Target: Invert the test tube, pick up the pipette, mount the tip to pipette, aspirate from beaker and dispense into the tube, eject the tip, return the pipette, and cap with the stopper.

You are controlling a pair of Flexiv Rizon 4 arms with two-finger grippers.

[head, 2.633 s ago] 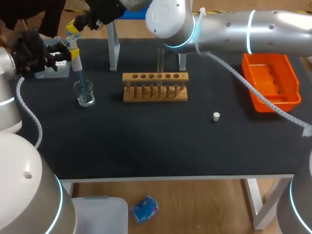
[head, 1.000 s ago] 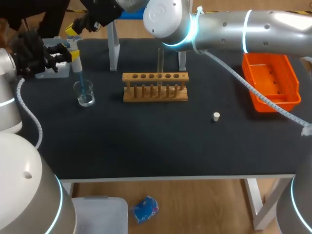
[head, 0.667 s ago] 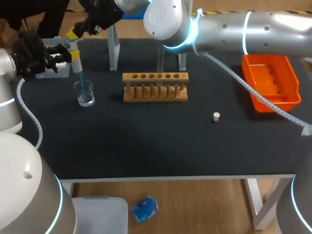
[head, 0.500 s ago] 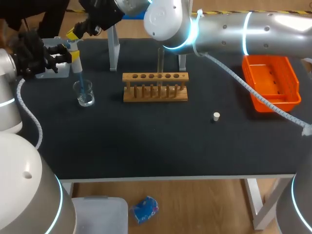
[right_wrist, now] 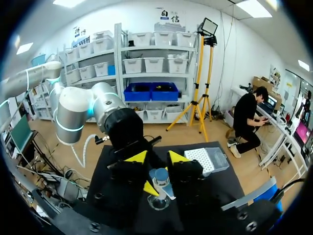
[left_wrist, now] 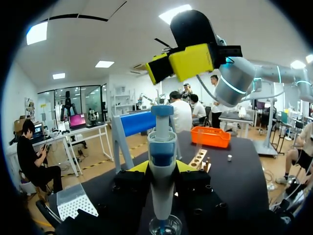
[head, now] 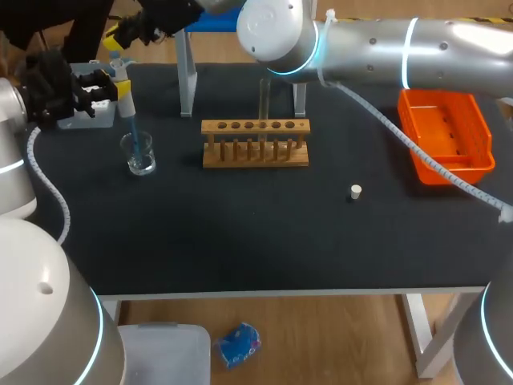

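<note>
Blue and white in the body, the pipette stands upright at about ten o'clock on the black table. Its thin blue tip dips into the clear glass beaker right under it. The left gripper comes in from nine o'clock and is clamped on the barrel from both sides. The right arm reaches across from three o'clock to the far left corner. There the right gripper hangs just above the pipette's plunger, yellow fingers apart and holding nothing. A clear tip box sits beside the left gripper. A blue and white stand rises at eleven o'clock, between the pipette and the wooden rack near twelve. A glass test tube stands upright in the rack, its top close under the right arm's big joint, which covers the far edge there. A small white stopper lies alone at about three o'clock, well apart from the rack. An orange bin sits at two o'clock, and a grey cable hangs across its near corner. Only the left wrist view shows the gap between the plunger and the right gripper's fingers. The right wrist view alone looks straight down on the plunger between its own fingers, with the beaker beneath.
</note>
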